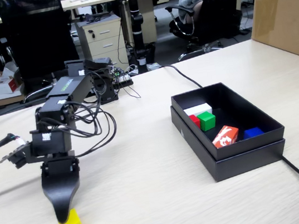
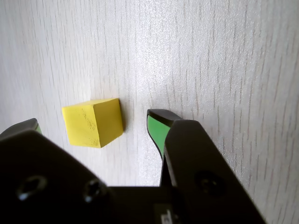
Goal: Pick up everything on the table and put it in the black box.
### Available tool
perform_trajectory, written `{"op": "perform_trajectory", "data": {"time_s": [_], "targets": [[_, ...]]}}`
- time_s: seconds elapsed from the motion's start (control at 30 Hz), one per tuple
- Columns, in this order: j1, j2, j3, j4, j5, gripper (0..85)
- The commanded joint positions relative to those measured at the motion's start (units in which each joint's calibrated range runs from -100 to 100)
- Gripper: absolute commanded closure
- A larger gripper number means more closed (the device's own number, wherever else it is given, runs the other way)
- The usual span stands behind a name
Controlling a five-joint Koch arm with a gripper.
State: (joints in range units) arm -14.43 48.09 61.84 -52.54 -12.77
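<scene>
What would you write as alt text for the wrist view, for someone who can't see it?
Close-up looking down at a yellow cube on a pale wood-grain table, sitting between the open gripper jaws without touching either. One jaw, with a green pad, stands to the cube's right; the other peeks in at the left edge.

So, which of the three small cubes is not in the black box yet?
The yellow cube: it sits on the table between the open gripper tips. The green cube and red cube lie inside the black box.
</scene>
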Motion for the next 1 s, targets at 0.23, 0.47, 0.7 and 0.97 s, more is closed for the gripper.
{"op": "perform_trajectory", "data": {"time_s": [0.23, 0.47, 0.7, 0.97], "targets": [[0.7, -0.9, 5.4, 2.6, -1.4, 39.5], [0.4, -0.4, 5.5, 5.1, -1.4, 40.8], [0.0, -0.1, 5.3, 5.1, -3.6, 45.0], [-0.2, -0.4, 5.2, 4.3, -6.5, 67.0]]}}
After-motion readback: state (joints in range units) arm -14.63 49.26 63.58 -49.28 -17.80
